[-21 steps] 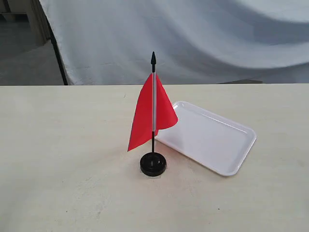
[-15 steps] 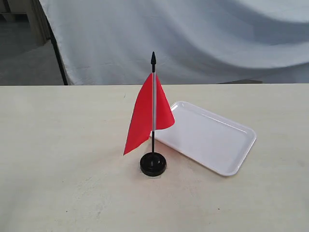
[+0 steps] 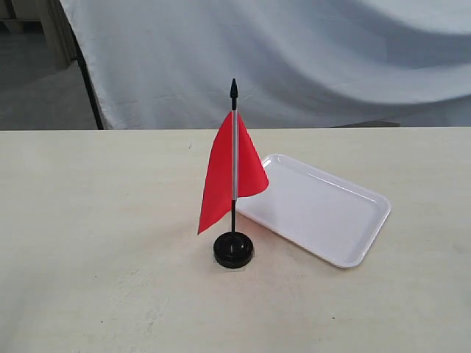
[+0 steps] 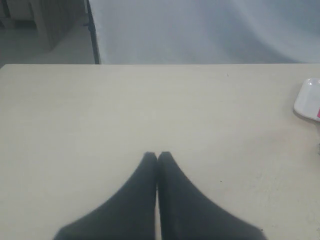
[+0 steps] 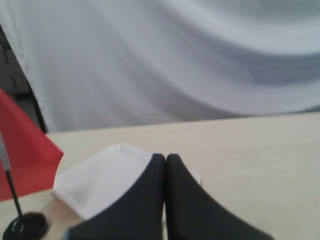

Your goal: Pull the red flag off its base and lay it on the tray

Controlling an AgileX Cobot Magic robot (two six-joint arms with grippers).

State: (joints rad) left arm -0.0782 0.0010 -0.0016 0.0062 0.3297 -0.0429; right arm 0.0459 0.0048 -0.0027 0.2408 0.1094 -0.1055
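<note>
Red cloth flag (image 3: 224, 173) upright in round black base (image 3: 234, 251), ctr frame, white rect tray (image 3: 327, 213) just right, L gripper (image 4: 157, 156) & R gripper (image 5: 165, 157) pinched together

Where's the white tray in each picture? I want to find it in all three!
Exterior view: the tray lies on the table, right of the red flag.
Left wrist view: only one corner peeks in at the picture's edge.
Right wrist view: it sits just beyond the shut right gripper, beside the flag.
Shared landmark: the white backdrop cloth hangs behind in every view.
</note>
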